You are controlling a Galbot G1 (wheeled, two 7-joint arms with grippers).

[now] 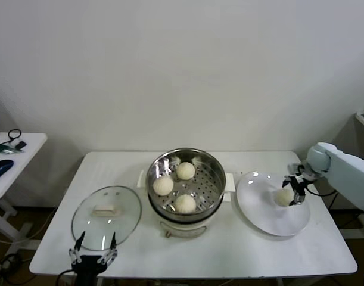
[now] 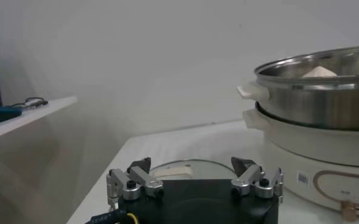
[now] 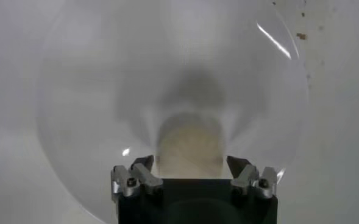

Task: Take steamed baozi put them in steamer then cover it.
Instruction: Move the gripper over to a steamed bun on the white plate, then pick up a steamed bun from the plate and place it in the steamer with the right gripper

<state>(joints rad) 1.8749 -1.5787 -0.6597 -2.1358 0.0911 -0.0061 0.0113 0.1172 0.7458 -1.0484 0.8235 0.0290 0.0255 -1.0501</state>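
Observation:
Three baozi (image 1: 186,170) lie on the perforated tray inside the shiny steamer (image 1: 214,164) at the table's middle. Another baozi (image 1: 283,196) sits on the white plate (image 1: 271,220) to the right. My right gripper (image 1: 295,192) is down on the plate around it. In the right wrist view this baozi (image 3: 190,143) lies between the open fingers of the right gripper (image 3: 190,161), with narrow gaps on both sides. The glass cover (image 1: 125,205) lies flat on the table left of the steamer. My left gripper (image 1: 93,250) waits open at the table's front edge, just before the cover (image 2: 173,172).
A white side table (image 1: 15,155) with a blue mouse and cables stands at the far left. The steamer (image 2: 325,97) rises close beside the left gripper (image 2: 191,163). Bare tabletop lies in front of the plate (image 3: 106,73).

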